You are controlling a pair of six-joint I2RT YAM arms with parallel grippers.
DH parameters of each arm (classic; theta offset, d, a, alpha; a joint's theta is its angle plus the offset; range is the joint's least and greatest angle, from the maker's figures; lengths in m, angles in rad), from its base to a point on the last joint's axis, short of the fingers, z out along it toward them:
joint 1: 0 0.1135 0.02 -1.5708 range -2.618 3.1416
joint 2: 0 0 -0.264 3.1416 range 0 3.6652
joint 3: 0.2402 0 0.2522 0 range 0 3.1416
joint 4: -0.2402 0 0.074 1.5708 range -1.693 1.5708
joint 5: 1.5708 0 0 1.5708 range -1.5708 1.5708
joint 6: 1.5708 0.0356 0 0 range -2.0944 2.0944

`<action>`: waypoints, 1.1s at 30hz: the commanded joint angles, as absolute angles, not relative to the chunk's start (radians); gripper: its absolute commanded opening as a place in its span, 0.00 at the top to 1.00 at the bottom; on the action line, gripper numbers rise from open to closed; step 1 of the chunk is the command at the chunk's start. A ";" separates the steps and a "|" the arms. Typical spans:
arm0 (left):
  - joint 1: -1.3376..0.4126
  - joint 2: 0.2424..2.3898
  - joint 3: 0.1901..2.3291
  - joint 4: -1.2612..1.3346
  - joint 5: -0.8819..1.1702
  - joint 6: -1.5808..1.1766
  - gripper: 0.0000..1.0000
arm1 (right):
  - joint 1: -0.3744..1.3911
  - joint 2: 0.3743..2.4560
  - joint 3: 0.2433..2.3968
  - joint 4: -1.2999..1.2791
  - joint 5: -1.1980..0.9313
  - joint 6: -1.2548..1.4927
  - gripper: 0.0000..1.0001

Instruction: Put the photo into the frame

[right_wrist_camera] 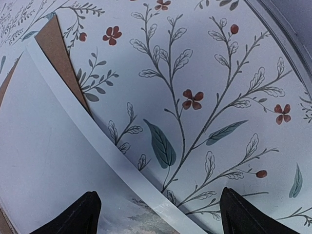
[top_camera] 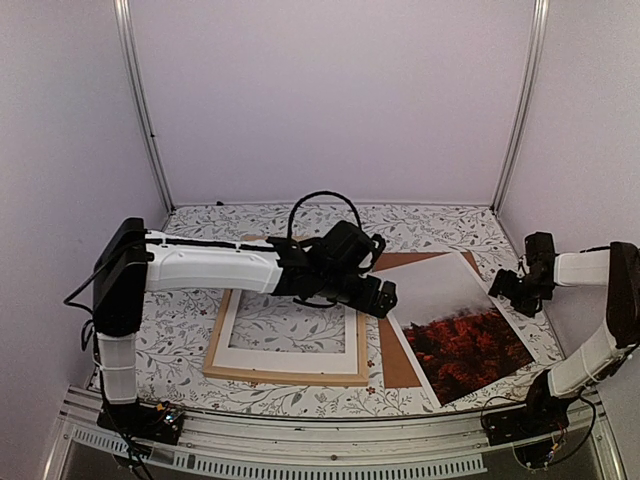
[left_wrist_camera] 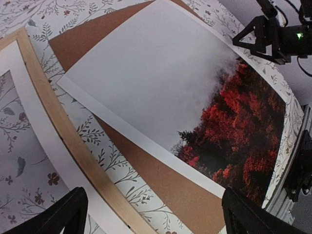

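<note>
The photo (top_camera: 458, 322), misty white at the far end and red foliage at the near end, lies flat at the right on a brown backing board (top_camera: 397, 357). It fills the left wrist view (left_wrist_camera: 185, 97), and its white border shows in the right wrist view (right_wrist_camera: 87, 131). The light wooden frame (top_camera: 290, 375) lies at centre-left with a white mat (top_camera: 288, 358) inside. My left gripper (top_camera: 386, 299) is open and empty, hovering between the frame's right strip (left_wrist_camera: 63, 141) and the photo. My right gripper (top_camera: 510, 288) is open and empty over the photo's far right edge.
The table has a floral cloth (top_camera: 190, 320). White walls with metal posts (top_camera: 520, 100) enclose the back and sides. A metal rail (top_camera: 320, 440) runs along the near edge. A black cable (top_camera: 320, 200) loops above the left wrist.
</note>
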State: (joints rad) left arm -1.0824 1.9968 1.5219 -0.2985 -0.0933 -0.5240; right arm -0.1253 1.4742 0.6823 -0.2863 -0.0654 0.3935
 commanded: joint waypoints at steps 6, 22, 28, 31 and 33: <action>-1.144 2.201 1.722 -0.335 0.010 -0.537 0.03 | -0.143 1.437 0.655 -0.257 -0.100 0.382 0.12; -1.152 2.358 1.855 -0.490 -0.062 -0.525 0.03 | -0.149 1.426 0.662 -0.273 -0.131 0.369 0.11; -1.126 2.345 1.818 -0.509 -0.089 -0.546 0.03 | -0.150 1.478 0.673 -0.266 -0.150 0.349 0.12; -1.117 2.338 1.804 -0.509 -0.104 -0.553 0.01 | -0.150 1.488 0.674 -0.260 -0.177 0.344 0.12; -1.115 2.341 1.810 -0.509 -0.103 -0.555 0.01 | -0.150 1.492 0.675 -0.259 -0.207 0.343 0.13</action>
State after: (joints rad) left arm -1.1351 2.3501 1.8328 -0.4427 -0.0631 -0.5343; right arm -0.1452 1.4731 0.6628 -0.2668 -0.1486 0.3595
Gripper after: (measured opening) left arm 0.988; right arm 0.878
